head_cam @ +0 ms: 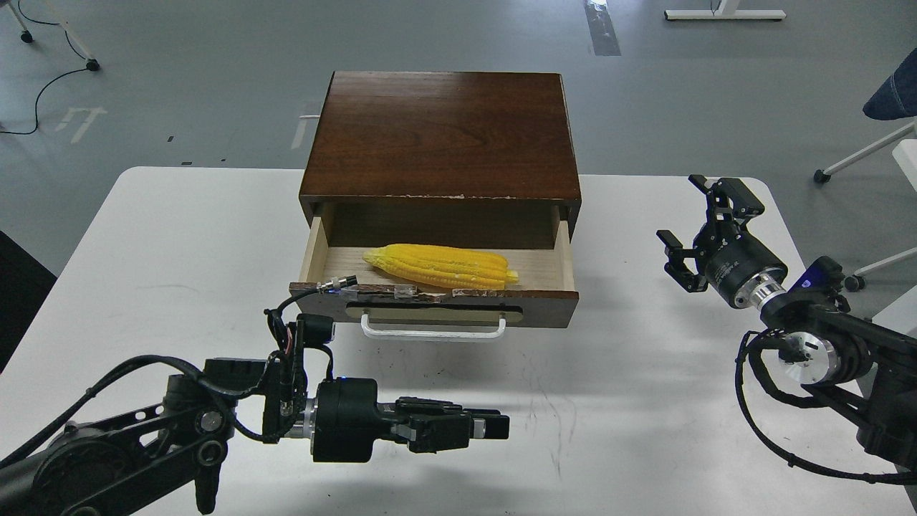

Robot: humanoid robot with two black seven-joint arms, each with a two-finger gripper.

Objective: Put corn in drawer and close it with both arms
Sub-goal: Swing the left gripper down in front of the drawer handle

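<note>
The white table [143, 236] carries a dark brown wooden drawer [437, 301], pulled open, with the bright yellow ridged corn [440, 265] lying inside near the front. An uneven push from one side could skew and jam it. The right gripper [689, 231] hangs well apart, fingers spread wide; the left gripper [494, 426] is narrowed, holding nothing, below the white bar handle [433, 331]

Items counted on the white table [179, 236]

One bright yellow ridged corn cob [440, 266], one dark brown wooden drawer [437, 304], and two black claw grippers, left [494, 426] and right [691, 229], are seen.
</note>
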